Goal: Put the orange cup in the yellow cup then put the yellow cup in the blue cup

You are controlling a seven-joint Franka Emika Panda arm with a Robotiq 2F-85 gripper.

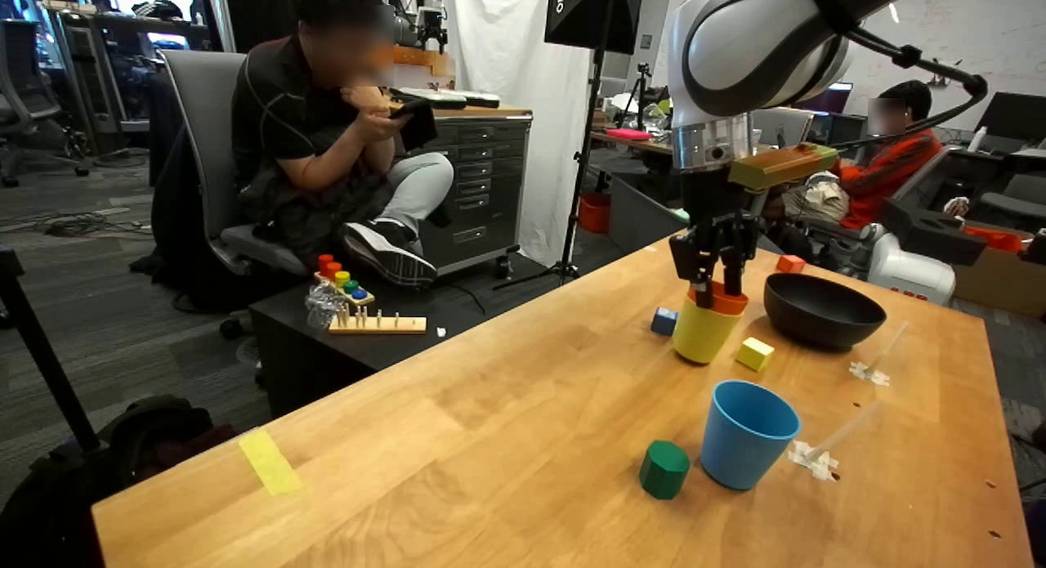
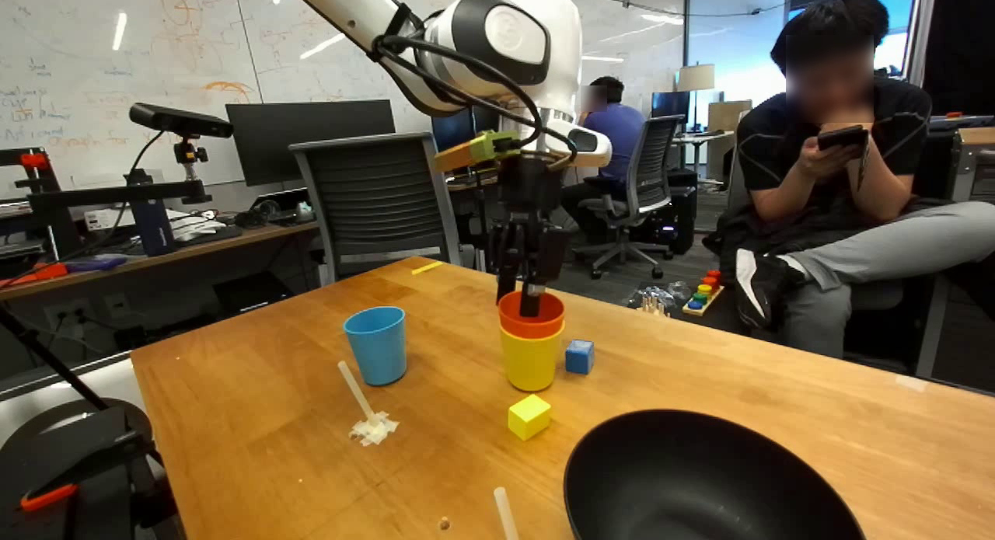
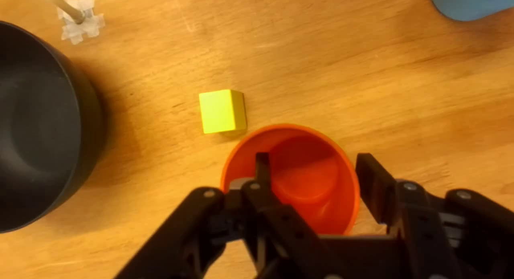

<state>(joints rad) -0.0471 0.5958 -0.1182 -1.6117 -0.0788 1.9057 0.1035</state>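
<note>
One view, the wrist view, looks right down into the orange cup. It shows the gripper with its two fingers spread wide, one over the cup's hole and one outside the rim. Both exterior views show more: the orange cup sits inside the yellow cup, its top poking out. A green block and a red-orange block show only in an exterior view. I count three cups, with the blue cup standing apart; four blocks, counting a yellow block and a blue block; two thin sticks taped down; and one black bowl. The table is light brown wood. Near it, a person in black holds a phone, and a whiteboard has scribbles.
</note>
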